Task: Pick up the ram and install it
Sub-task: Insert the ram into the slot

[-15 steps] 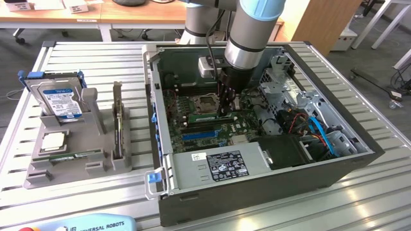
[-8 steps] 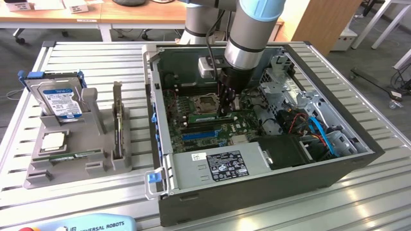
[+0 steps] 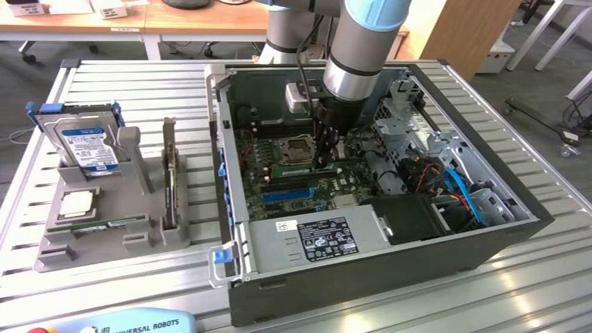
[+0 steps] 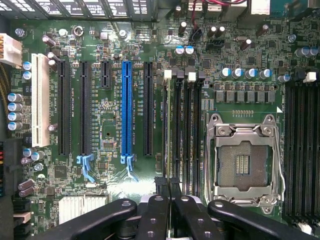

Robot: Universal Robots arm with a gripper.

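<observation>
Ram [image 3: 104,223]: thin green circuit-board stick with small dark chips, held on edge in the gripper, inside the open black computer case [image 3: 370,277], at the memory slots beside the CPU socket.
Handling: likely light, stiff and fragile; best pinched by its long edges, clear of the chips.
Gripper [image 4: 168,184]: black fingers clenched, the ram pinched between them, inside the case above its green motherboard [image 4: 110,107].
</observation>
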